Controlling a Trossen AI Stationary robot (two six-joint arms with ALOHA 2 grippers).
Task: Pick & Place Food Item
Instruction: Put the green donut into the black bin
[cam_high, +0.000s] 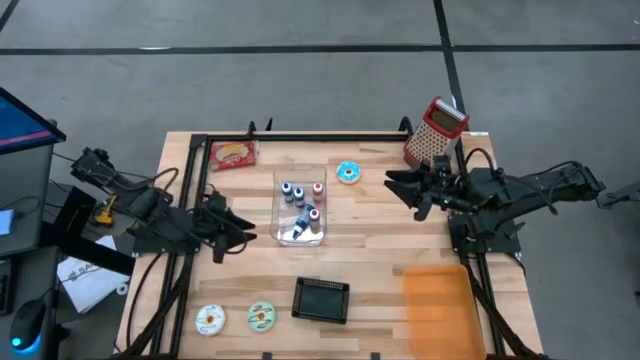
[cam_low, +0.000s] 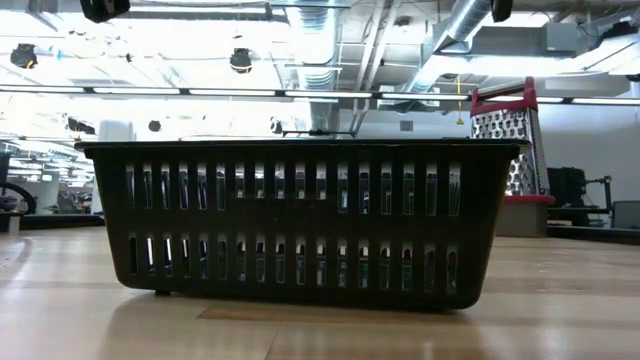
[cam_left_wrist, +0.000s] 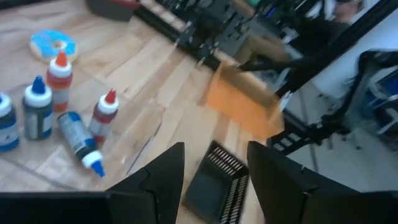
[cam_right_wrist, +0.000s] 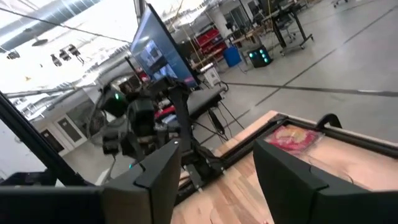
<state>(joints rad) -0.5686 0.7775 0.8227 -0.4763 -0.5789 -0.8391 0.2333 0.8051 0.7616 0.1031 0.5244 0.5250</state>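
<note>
At the desk's (cam_high: 370, 285) left edge, left claw (cam_high: 240, 235) sits spread apart, empty, tips aimed inward toward the clear tray (cam_high: 301, 205) of small bottles (cam_high: 300, 195). Nothing between its fingers (cam_left_wrist: 163, 180) in the left wrist view; black basket (cam_left_wrist: 214, 183) lies just beyond them. Right claw (cam_high: 400, 188) likewise spread and empty, hovering over the desk's right side, pointing at the blue donut (cam_high: 348, 173), near but apart from it.

Food items, likely the task's things: blue donut beside the tray; white donut (cam_high: 211, 319) and green donut (cam_high: 261, 317) at the front-left corner; packaged snack (cam_high: 233, 154) at the back-left. Black basket front-centre looks like the drop spot, placed within either arm's reach. Orange tray (cam_high: 437, 300) front-right, box grater (cam_high: 434, 130) back-right, both off to the side.

Both arms stretched high and mostly horizontal from the desk's sides, mirrored, looks like a ready pose; no pick begun by my read.
</note>
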